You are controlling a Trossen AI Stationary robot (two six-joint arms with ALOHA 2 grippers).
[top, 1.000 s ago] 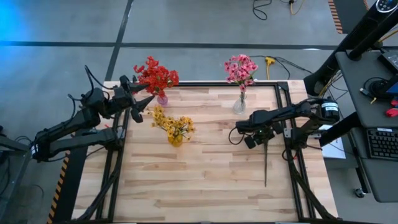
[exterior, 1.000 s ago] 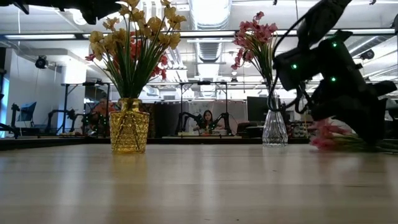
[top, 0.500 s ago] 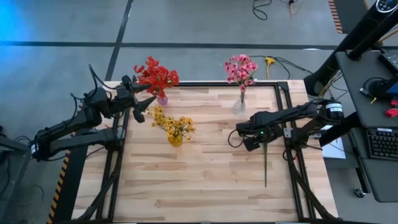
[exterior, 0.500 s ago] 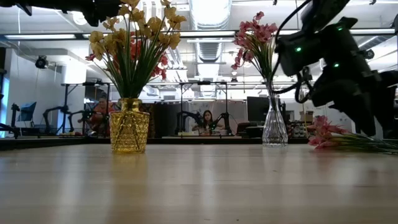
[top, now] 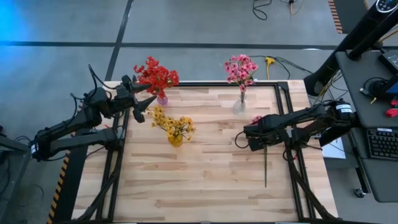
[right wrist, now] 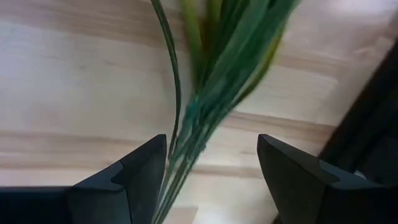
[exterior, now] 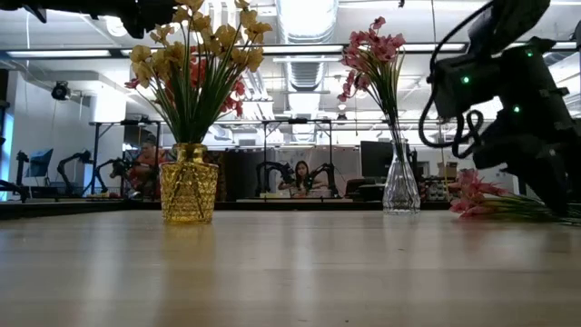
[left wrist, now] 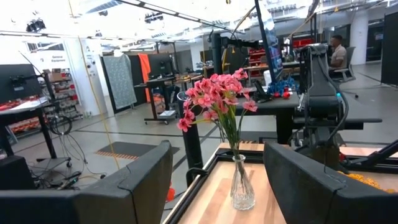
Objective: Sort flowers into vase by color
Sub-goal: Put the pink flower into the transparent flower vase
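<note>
A pink sprig lies flat on the table at the right, its blossoms (top: 257, 118) toward the far edge and its long green stem (top: 265, 165) running toward the near edge. My right gripper (top: 257, 138) points down over the stems (right wrist: 205, 106), open, one finger on either side of them (right wrist: 211, 155). My left gripper (top: 143, 101) hangs open at the far left, beside the red flowers (top: 155, 76), holding nothing. The red, yellow (top: 173, 123) and pink (top: 240, 68) flowers each stand in a vase.
The yellow glass vase (exterior: 189, 186) stands left of centre and the clear vase (exterior: 400, 189) at the far right-centre. The table's black frame rail (top: 287, 118) runs close beside my right gripper. Bare wood lies in the middle and along the near edge.
My right gripper has gone a short way toward the table's right edge and rolled a little, uncovering the lying sprig's pink blossoms. The sprig stays on the table. My left arm has kept still.
</note>
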